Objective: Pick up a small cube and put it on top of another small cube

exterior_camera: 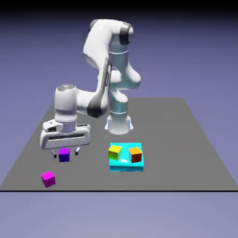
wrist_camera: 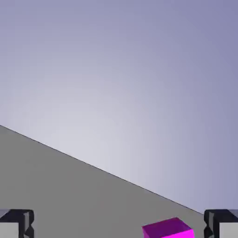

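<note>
near the desk's front corner on the exterior view's left sat the magenta cube [exterior_camera: 48, 178], alone and untouched, well short of the purple-topped cube [exterior_camera: 64, 155] it was meant to crown. that second cube stood a little farther back, seemingly under the gripper [exterior_camera: 65, 152], whose jaws hung released and wide with nothing between them. so, by my reading, nothing of the task was done: the grasp, the lift and the stacking all remained. near the middle of the exterior view, a yellow cube [exterior_camera: 115, 150] and an orange cube [exterior_camera: 135, 154] rested on a cyan slab [exterior_camera: 125, 163]. only the exterior view showed these and the purple-topped cube; the hand view gave the magenta cube [wrist_camera: 168, 228] low between the fingertips [wrist_camera: 16, 223], nearer the right one, and bare desk [wrist_camera: 69, 195] beyond.
</note>
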You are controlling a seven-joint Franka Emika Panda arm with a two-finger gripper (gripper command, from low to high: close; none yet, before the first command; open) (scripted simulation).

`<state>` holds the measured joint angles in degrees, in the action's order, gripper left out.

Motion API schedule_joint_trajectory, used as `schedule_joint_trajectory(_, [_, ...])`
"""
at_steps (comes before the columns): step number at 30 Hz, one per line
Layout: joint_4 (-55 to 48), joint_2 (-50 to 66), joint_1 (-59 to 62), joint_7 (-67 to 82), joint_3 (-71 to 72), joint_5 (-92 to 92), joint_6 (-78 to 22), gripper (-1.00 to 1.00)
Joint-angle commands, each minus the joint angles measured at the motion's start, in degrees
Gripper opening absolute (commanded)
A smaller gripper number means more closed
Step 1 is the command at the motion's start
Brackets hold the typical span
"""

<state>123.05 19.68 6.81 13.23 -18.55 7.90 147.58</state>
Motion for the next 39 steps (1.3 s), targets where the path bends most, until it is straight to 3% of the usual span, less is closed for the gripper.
schedule_joint_trajectory(1, [-1.5,2.1,0.3,2.2,-0.7,0.3,-1.0,0.00])
schedule_joint_trajectory(8, [-9.7,13.4,1.9,14.3,-4.8,2.0,-6.8,0.00])
schedule_joint_trajectory(12, [-11.4,21.7,5.0,16.0,-1.4,5.0,-0.2,0.00])
schedule_joint_trajectory(13, [-11.4,21.7,5.0,16.0,-1.4,5.0,-0.2,-1.00])
schedule_joint_trajectory(18, [-9.7,13.4,1.9,14.3,-4.8,2.0,-6.8,-1.00])
schedule_joint_trajectory(37, [29.7,-20.1,-18.2,46.9,-34.8,-23.3,7.6,-1.00])
schedule_joint_trajectory(39, [29.9,-20.2,-18.2,47.0,-34.9,-23.4,7.6,-1.00])
